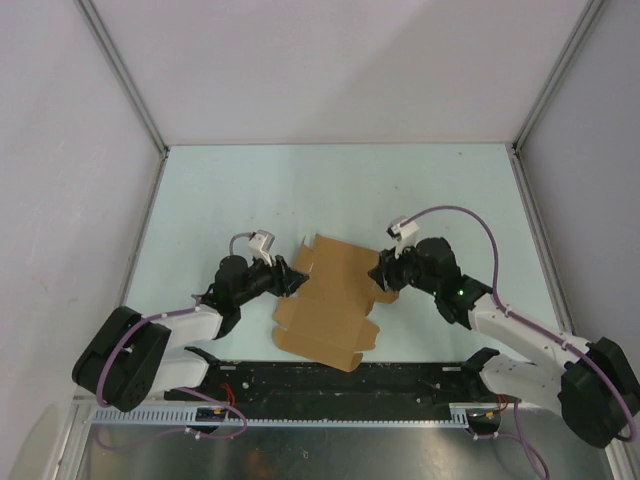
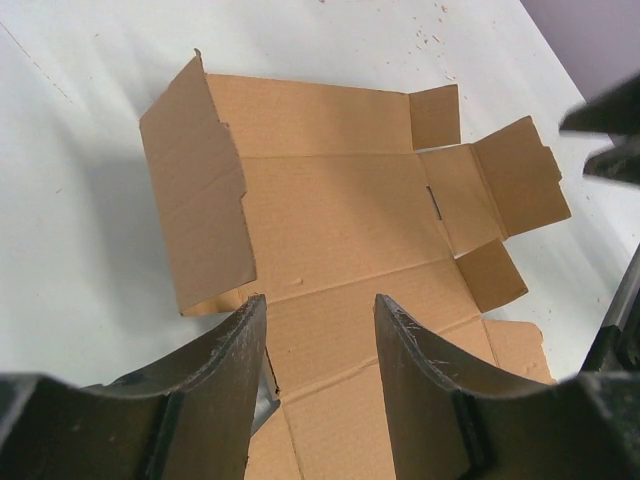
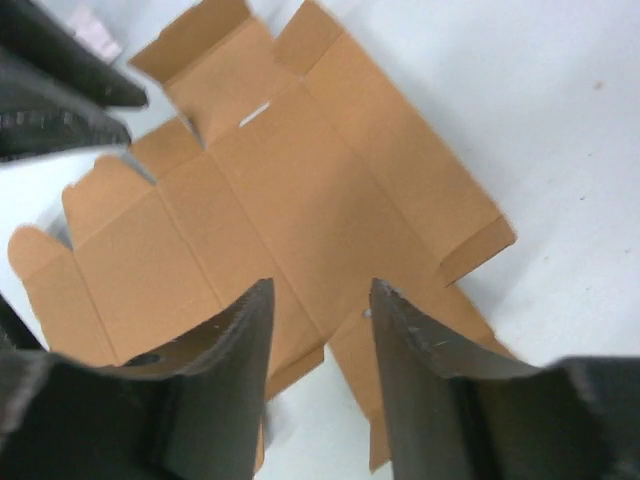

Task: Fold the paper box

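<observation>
The paper box (image 1: 330, 300) is an unfolded brown cardboard sheet with flaps and crease lines, lying mostly flat on the table between my arms. In the left wrist view the sheet (image 2: 340, 220) has its left flap raised. My left gripper (image 1: 297, 281) is open at the sheet's left edge, its jaws (image 2: 320, 305) over the cardboard, holding nothing. My right gripper (image 1: 378, 272) is open at the sheet's right edge, its jaws (image 3: 320, 290) above the sheet (image 3: 280, 200), empty.
The pale table (image 1: 330, 190) is bounded by grey walls on three sides. A black rail (image 1: 330, 380) with the arm bases runs along the near edge. A few small dark specks lie beyond the sheet.
</observation>
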### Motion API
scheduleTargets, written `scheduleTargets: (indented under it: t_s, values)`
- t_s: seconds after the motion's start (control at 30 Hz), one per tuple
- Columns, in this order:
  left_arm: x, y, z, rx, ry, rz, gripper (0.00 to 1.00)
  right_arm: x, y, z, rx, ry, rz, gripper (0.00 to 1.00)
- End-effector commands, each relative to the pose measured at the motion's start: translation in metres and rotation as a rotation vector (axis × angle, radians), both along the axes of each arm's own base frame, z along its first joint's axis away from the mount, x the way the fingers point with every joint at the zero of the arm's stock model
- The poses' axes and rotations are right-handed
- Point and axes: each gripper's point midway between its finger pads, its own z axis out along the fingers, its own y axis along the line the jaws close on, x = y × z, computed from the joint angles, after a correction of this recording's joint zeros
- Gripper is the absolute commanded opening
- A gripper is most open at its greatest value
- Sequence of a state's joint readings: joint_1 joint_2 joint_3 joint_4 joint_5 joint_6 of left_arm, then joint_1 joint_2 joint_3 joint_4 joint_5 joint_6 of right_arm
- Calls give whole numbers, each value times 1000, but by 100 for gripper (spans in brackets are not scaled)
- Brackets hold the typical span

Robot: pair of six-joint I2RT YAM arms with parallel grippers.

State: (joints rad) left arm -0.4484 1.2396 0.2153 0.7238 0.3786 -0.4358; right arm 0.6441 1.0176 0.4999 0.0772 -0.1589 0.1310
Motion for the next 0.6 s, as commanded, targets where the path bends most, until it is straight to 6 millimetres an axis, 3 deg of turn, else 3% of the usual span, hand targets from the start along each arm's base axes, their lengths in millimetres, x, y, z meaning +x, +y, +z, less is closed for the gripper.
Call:
scheduleTargets:
  t_s: [0.0,0.03,0.07,0.1,0.13,0.17,0.2,0.23,0.27,0.3,0.4,0.43,0.57]
  values:
    - [0,-2,12,-25,-47,-14,52,51,2,43,6,-57,-76,52]
    - [1,-2,13,-28,-48,-14,52,74,0,68,26,-76,-102,57]
    - [0,-2,14,-34,-43,-13,52,76,3,36,-26,51,-45,59]
    - [-1,-3,15,-40,-41,-14,52,82,5,34,-22,90,-6,61]
    - [-2,-3,16,-45,-42,-16,52,99,14,56,4,74,49,65]
    - [-3,-3,17,-50,-40,-15,51,104,12,56,27,116,111,67]
    - [-3,-3,21,-59,-51,-11,51,110,10,27,-15,207,141,69]
    - [-4,-3,23,-66,-51,-9,51,118,7,25,-9,225,153,70]
    - [-7,-3,24,-76,-46,-11,51,132,2,37,24,223,169,71]
    - [-8,-4,30,-92,-56,-10,51,141,-1,16,23,277,187,72]
    - [-13,-5,35,-117,-59,-12,51,158,-8,9,70,360,234,74]
    - [-13,-4,42,-129,-79,-2,51,161,-9,-17,49,413,261,75]
    - [-16,-2,47,-141,-87,7,51,156,-7,-44,35,532,322,78]
